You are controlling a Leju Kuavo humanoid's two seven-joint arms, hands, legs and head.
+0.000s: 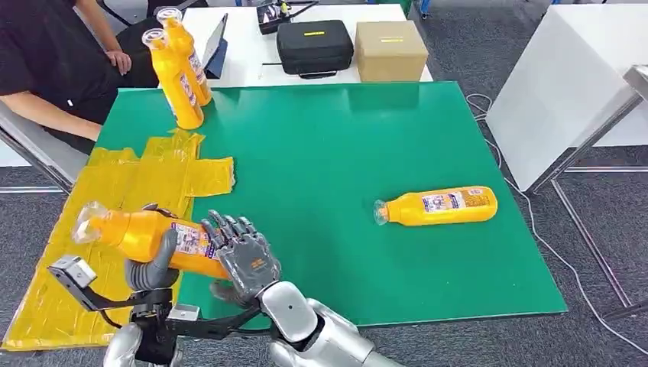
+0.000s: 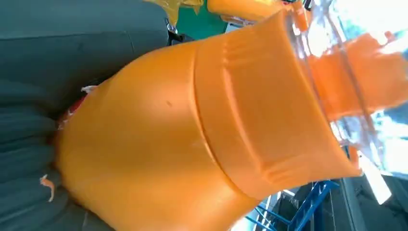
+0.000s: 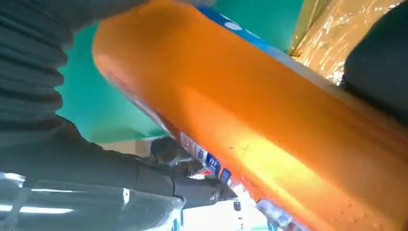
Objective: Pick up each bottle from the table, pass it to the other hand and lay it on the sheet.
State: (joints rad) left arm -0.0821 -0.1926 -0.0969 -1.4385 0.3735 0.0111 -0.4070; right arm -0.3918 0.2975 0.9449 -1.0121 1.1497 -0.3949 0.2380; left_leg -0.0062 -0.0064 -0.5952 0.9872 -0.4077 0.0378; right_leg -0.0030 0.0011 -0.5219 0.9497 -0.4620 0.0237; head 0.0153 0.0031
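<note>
Nearest to us, both our hands meet at one orange bottle [image 1: 153, 238], which lies roughly level above the near left corner of the green table [image 1: 344, 168], its clear cap pointing left over the yellow sheet [image 1: 115, 191]. Our left hand [image 1: 149, 269] grips it from underneath near the neck end, the thick thumb curled up over its side; in the left wrist view the bottle [image 2: 192, 130] presses right against the grey palm. Our right hand [image 1: 241, 256] is spread open beside the labelled base end, its dark fingers [image 1: 225, 228] close by the label, and in the right wrist view the bottle's body [image 3: 269, 130] runs across with the sheet [image 3: 346, 38] behind it; how firmly this hand bears on it we cannot quite tell, though it is not gripping. Farther out, a second orange bottle [image 1: 437, 206] lies on its side on the bare green at right, cap towards the left, well apart from the sheet. Beyond, at the far left corner, two more orange bottles [image 1: 180, 73] stand upright, touching or just beside each other. A person's arm [image 1: 46, 115] rests near that corner, and a black case [image 1: 314, 47] and a cardboard box [image 1: 390, 50] sit on the white table behind.
</note>
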